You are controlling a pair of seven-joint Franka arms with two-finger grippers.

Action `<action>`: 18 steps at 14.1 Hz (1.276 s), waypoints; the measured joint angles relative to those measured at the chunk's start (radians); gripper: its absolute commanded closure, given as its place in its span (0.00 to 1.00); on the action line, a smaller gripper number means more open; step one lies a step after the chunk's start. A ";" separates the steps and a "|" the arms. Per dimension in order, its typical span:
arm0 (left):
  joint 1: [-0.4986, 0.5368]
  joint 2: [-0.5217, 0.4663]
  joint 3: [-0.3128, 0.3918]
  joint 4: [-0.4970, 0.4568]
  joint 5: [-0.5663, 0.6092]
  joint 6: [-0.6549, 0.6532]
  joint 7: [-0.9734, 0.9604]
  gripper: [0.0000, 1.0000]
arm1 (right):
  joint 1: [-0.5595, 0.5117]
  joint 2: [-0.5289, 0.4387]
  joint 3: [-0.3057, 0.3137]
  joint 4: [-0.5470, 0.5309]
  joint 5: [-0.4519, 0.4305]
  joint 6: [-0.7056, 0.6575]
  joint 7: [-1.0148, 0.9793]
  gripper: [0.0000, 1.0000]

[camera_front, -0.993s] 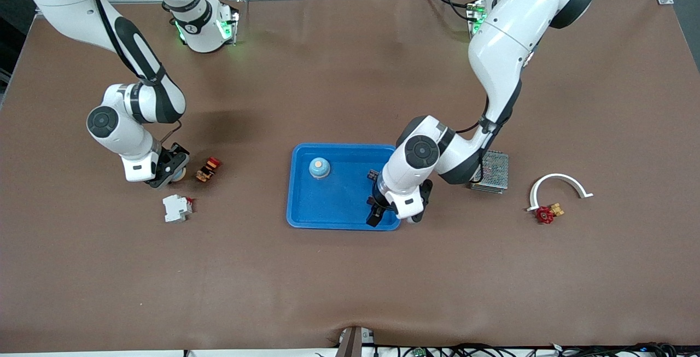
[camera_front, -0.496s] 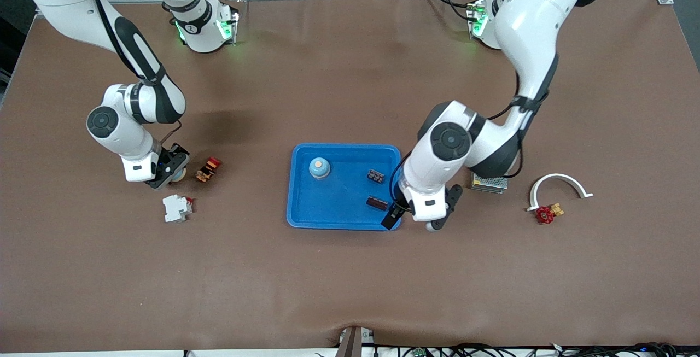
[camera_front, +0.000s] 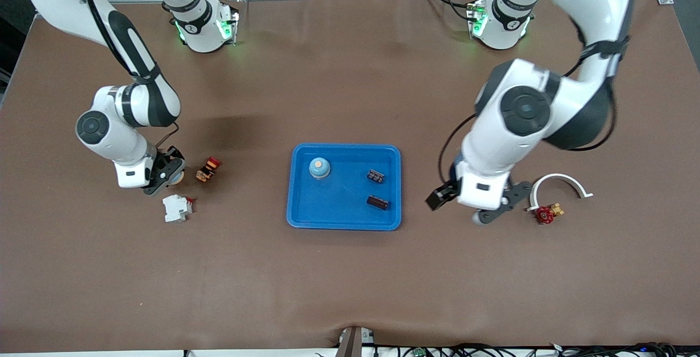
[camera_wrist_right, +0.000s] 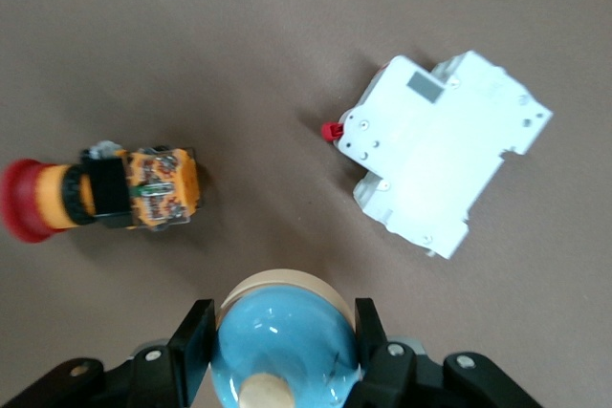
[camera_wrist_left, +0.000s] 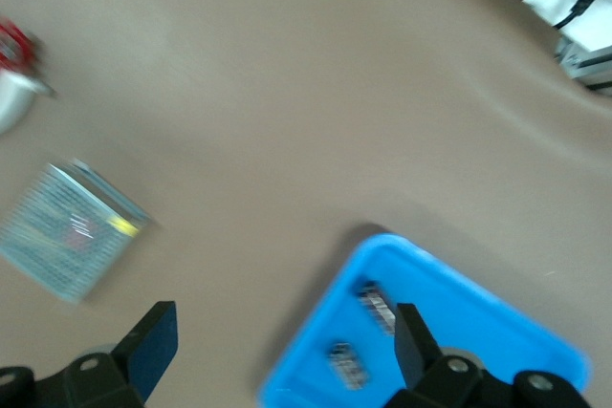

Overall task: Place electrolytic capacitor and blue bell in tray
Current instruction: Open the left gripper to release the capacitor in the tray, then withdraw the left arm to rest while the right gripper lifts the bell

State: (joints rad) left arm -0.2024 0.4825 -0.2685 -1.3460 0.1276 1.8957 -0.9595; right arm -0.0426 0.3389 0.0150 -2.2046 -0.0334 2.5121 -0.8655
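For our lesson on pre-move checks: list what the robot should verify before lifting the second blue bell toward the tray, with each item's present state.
1. Right claw shut on the blue bell: ok.
2. Blue tray has bare floor for it: ok.
3. Left claw open, off the tray: ok.
4. Red push button and white breaker apart from the bell: ok.
5. Capacitors in the tray: ok.
6. Grip firm enough to lift: cannot tell.
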 measured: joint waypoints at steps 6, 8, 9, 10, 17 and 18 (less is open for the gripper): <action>0.146 -0.147 0.003 0.000 0.000 -0.181 0.353 0.00 | 0.017 -0.030 0.011 0.216 0.049 -0.358 0.088 0.58; 0.172 -0.184 0.003 -0.001 0.000 -0.222 0.419 0.00 | 0.059 -0.034 0.016 0.281 0.050 -0.428 0.220 0.58; 0.181 -0.203 0.003 -0.001 0.000 -0.243 0.437 0.00 | 0.091 -0.038 0.017 0.316 0.050 -0.466 0.304 0.58; 0.189 -0.222 0.003 -0.001 0.000 -0.267 0.456 0.00 | 0.128 -0.041 0.018 0.355 0.051 -0.504 0.395 0.58; 0.203 -0.386 0.085 -0.033 -0.001 -0.448 0.741 0.00 | 0.338 -0.027 0.023 0.504 0.212 -0.550 0.904 0.58; 0.203 -0.410 0.092 -0.055 -0.001 -0.450 0.746 0.00 | 0.356 -0.009 0.023 0.527 0.225 -0.540 0.952 0.58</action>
State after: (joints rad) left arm 0.0010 0.0724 -0.1763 -1.4012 0.1261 1.4457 -0.2130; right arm 0.3134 0.3301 0.0376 -1.6774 0.1916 1.9725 0.0867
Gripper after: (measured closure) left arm 0.000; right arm 0.361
